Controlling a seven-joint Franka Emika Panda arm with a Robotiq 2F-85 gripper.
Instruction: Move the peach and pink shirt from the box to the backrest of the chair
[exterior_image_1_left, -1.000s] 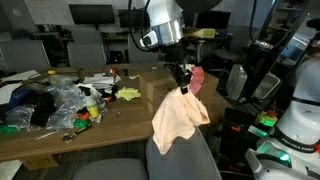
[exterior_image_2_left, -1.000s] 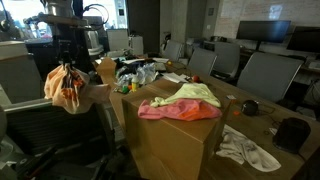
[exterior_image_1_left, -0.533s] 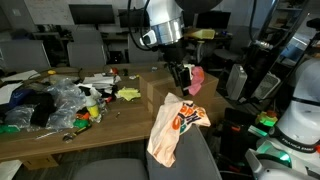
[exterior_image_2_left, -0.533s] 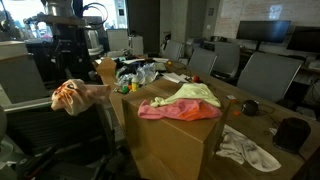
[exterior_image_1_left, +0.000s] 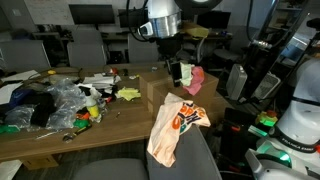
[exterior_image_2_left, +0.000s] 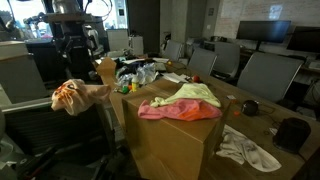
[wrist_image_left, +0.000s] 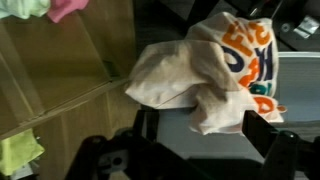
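The chair (exterior_image_1_left: 186, 160) is big, in grey woven fabric with a rounded backrest. One tall brown cardboard box (exterior_image_2_left: 170, 145) stands close beside it. There are several soft garments. The peach shirt (wrist_image_left: 195, 80), crumpled and printed in orange, lies draped over the top of the backrest. The pink shirt (exterior_image_2_left: 165, 112), plain and bright, lies heaped on the box. My two dark fingers (wrist_image_left: 262, 138) are spread wide, gripping nothing. They hang just above the peach shirt, clear of it.
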